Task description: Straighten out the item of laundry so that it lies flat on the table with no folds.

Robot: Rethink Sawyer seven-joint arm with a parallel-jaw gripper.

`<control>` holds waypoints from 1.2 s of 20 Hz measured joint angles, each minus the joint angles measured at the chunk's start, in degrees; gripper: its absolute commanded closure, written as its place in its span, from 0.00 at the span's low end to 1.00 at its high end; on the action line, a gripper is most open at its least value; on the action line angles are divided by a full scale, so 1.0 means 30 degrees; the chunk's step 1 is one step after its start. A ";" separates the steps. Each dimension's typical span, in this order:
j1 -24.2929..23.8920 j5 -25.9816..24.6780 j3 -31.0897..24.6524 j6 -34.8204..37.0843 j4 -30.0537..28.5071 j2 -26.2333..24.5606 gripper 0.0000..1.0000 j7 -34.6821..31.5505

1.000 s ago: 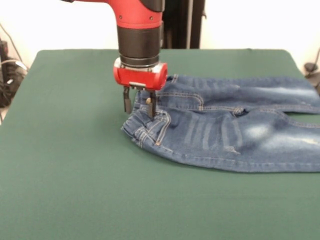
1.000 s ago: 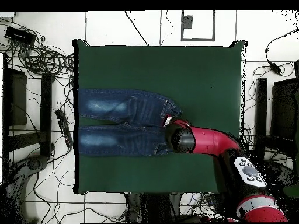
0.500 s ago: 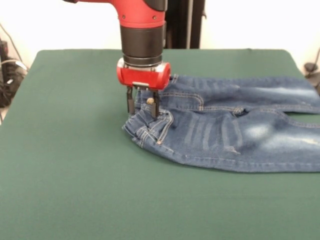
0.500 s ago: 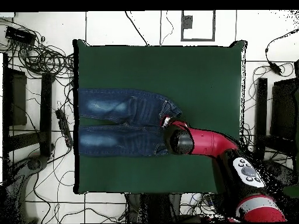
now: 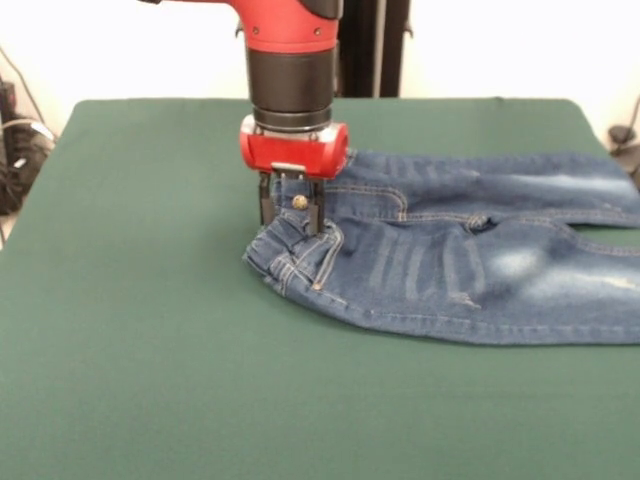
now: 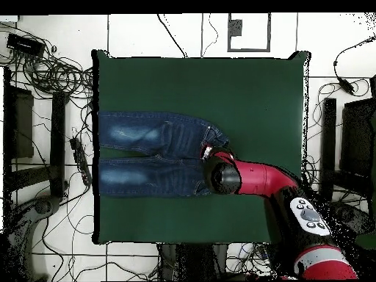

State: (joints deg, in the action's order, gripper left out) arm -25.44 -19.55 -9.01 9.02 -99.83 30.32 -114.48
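Since the earlier frame my jaws point(image 5: 292, 208) have moved level a little, still open, now astride the bunched waistband of the small blue denim jeans point(image 5: 450, 260). Jeans lie along the dark green felt table point(image 5: 150, 380). Next, I judge: draw the waistband taut outward.

The jeans point(image 5: 450, 265) are blue denim with faded pale patches on the legs, pale streaks on the thigh, tan stitching and a brass-coloured button point(image 5: 299, 201). The bench point(image 5: 150, 350) is dark green. The arm point(image 5: 290, 60) is red and black, with a red gripper point(image 5: 292, 208) body and black fingers point(image 5: 266, 205).
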 measured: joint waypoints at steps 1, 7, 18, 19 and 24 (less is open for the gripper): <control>-0.0177 -0.0123 -0.0141 0.0004 -0.0066 0.0110 0.00 0.0000; -0.1916 -0.0701 -0.1800 0.0004 -0.0620 0.0560 0.00 0.0000; -0.5631 -0.2399 -0.5491 0.0008 -0.1052 0.0098 0.00 0.0000; -0.6040 -0.2625 -0.6046 0.0008 -0.1052 -0.0297 0.00 0.0000; -0.6658 -0.3092 -0.7250 0.0006 -0.1045 -0.1336 0.00 0.0000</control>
State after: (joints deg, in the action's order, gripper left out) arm -45.42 -28.83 -30.76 9.03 -102.96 26.31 -114.48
